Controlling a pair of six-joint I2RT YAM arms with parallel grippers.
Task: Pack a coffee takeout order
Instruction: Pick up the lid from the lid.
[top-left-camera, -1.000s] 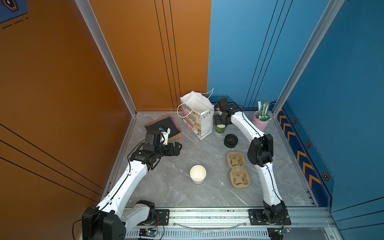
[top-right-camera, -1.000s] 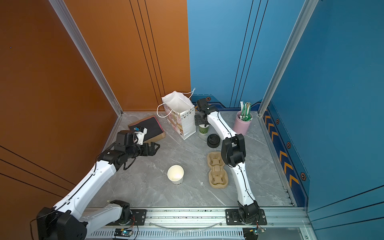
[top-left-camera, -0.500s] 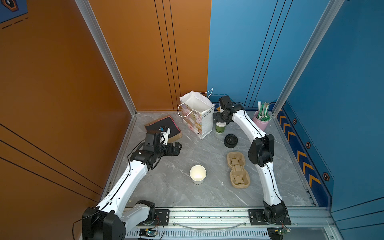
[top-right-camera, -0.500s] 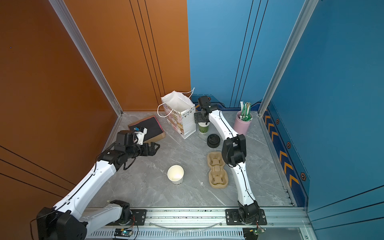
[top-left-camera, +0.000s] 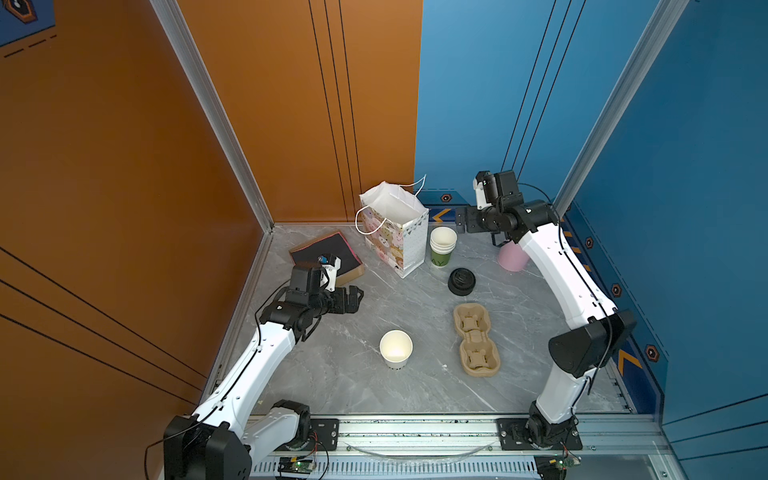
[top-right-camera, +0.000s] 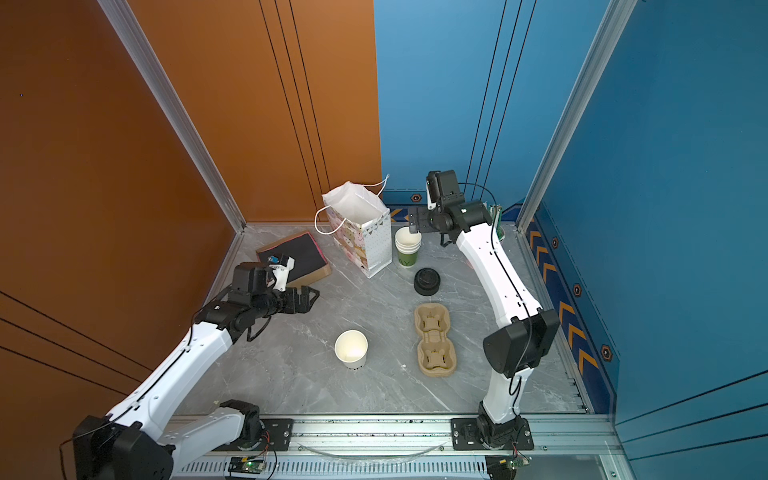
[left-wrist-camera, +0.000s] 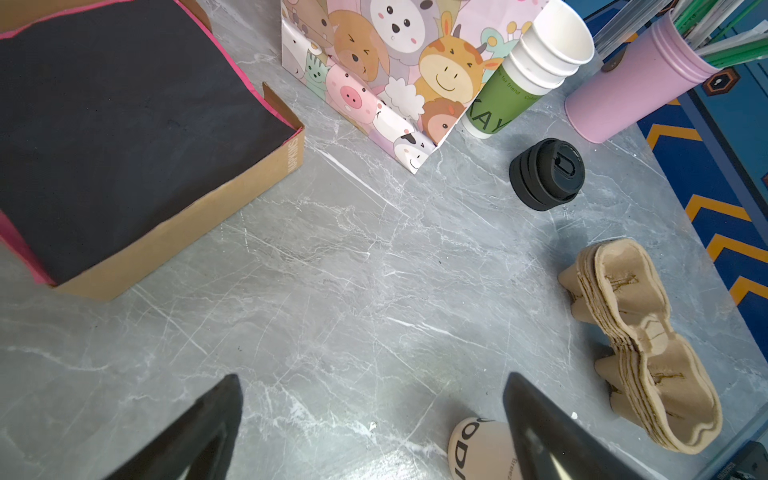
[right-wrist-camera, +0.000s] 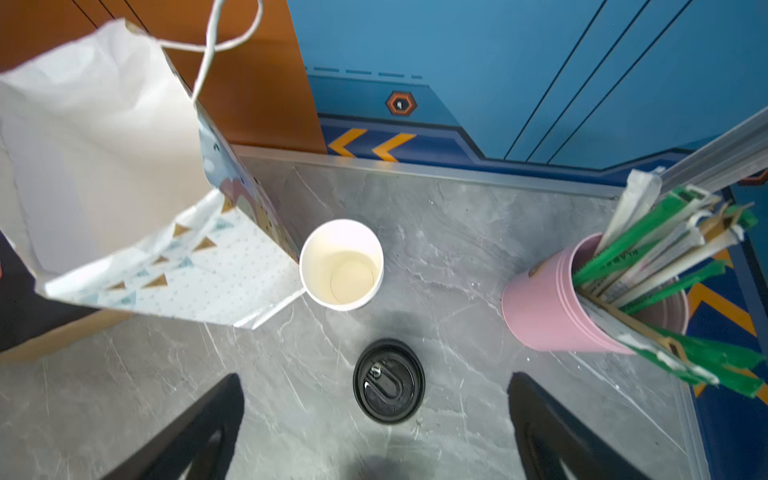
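The lidless paper cup (top-left-camera: 395, 348) stood alone at lower centre of both top views, apart from the cup stack (top-left-camera: 443, 245), probably set out for capping. The right gripper (top-left-camera: 463, 220), wide and empty, hung right of centre above the cup stack and black lids (top-left-camera: 461, 281), seemingly to fetch a lid. The left gripper (top-left-camera: 352, 297), equally wide and empty, hovered left of centre beside the black napkins (top-left-camera: 328, 254).

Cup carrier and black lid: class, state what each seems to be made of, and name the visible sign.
Cup carrier: likely moulded paper pulp, matt tan, with rough fibrous layered edges. Black lid: likely plastic, with a slight sheen and crisply moulded ridges.
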